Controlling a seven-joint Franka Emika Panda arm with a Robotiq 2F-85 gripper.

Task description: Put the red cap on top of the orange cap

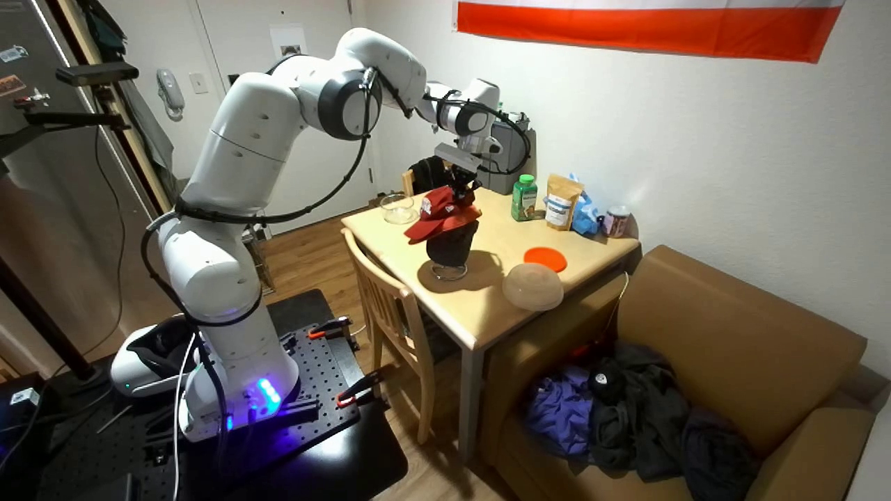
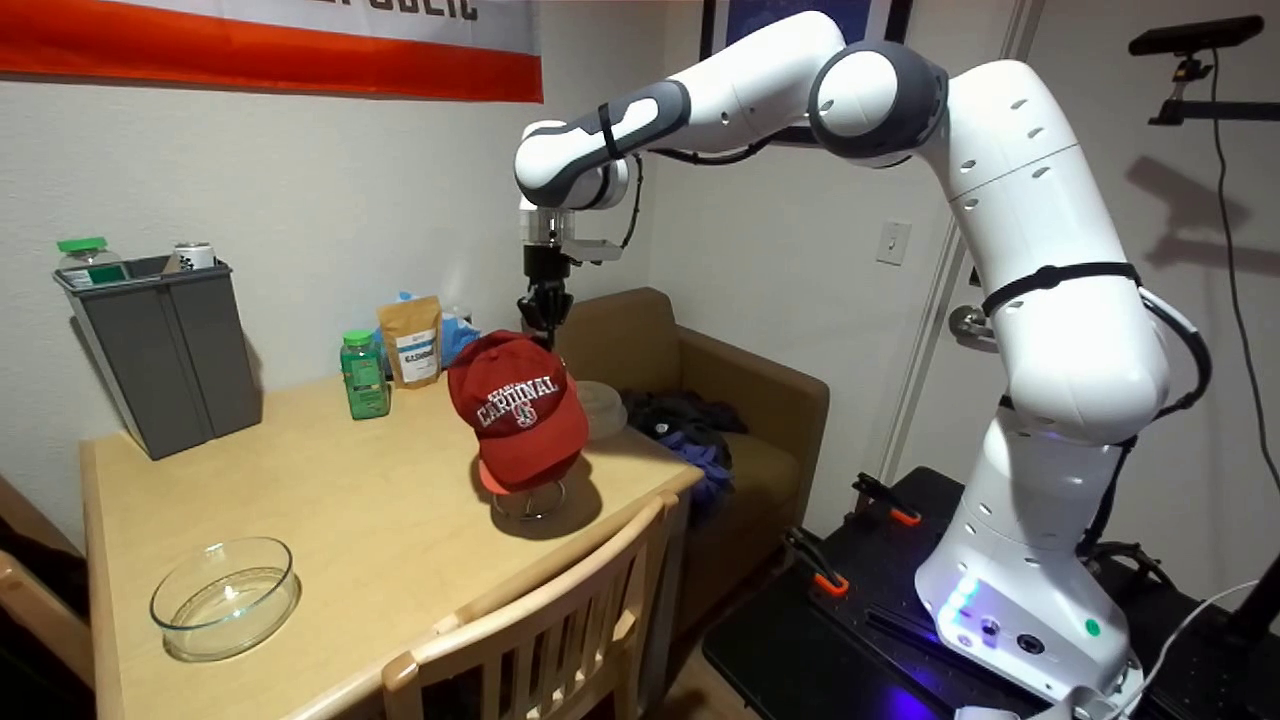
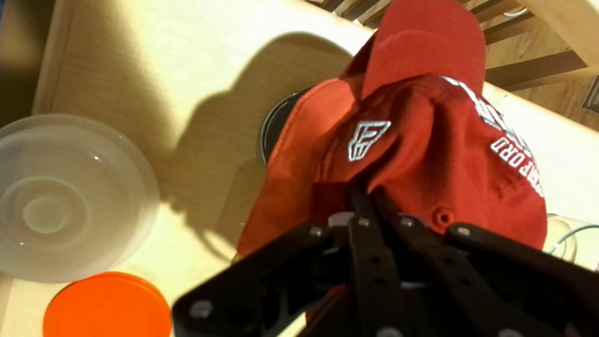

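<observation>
Above the table, red over orange

The red cap covers part of the orange cap, which shows to its left in the wrist view. My 2 fingers are clamped on a fold of the red cap, most of it lying to their right.

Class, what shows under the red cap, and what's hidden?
Under the red cap, part of the orange cap shows, with a black form and a wire stand below. The rest of the orange cap is covered.
</observation>
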